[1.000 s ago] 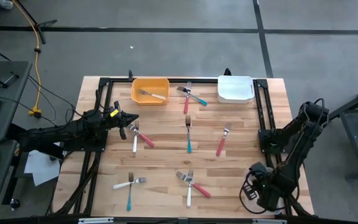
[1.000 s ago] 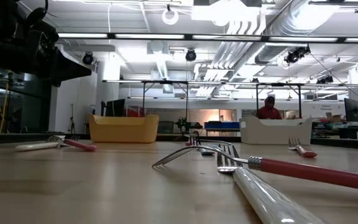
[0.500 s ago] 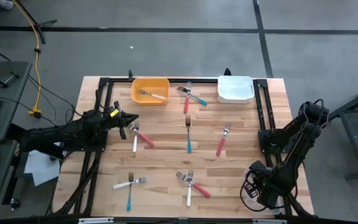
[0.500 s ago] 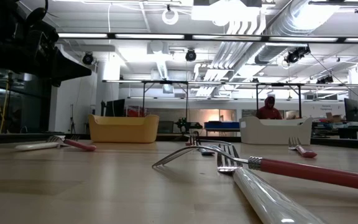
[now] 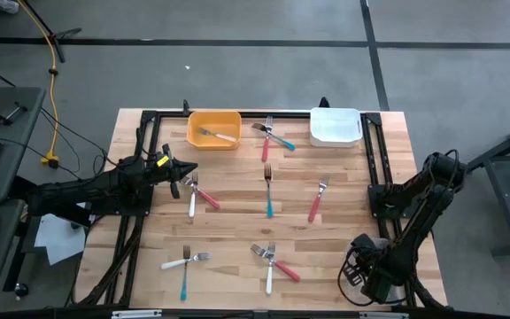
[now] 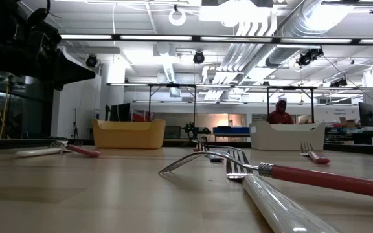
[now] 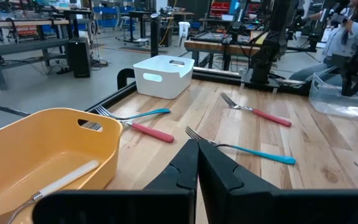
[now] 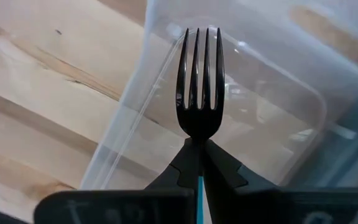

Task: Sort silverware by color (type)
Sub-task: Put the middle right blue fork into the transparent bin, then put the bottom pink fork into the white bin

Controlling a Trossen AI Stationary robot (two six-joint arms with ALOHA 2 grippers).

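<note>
Right wrist view: my right gripper (image 8: 197,163) has its fingers clenched on a fork (image 8: 199,81) with a teal handle, tines pointing out ahead, above a clear plastic bin (image 8: 272,112) that sits on the desk (image 8: 36,93). High view puts that gripper (image 5: 366,270) near the desk's front right corner, well away from the yellow bin (image 5: 214,129).

Left wrist view: my left gripper (image 7: 197,168) has its fingers pressed together with nothing between them, just beside the yellow bin (image 7: 42,149). A white-handled fork (image 7: 58,183) lies inside that bin. High view shows this gripper (image 5: 180,173) a little in front of the yellow bin, toward its left.

Rest of the silverware, placed from the yellow bin: a crossed red and teal pair (image 5: 271,137) just to its right, between it and the white bin (image 5: 335,127); a white and red pair (image 5: 198,190) in front of it; a teal fork (image 5: 268,190) and a red fork (image 5: 317,199) farther right; a white and teal pair (image 5: 185,263) and a white and red pair (image 5: 273,261) near the front edge.
</note>
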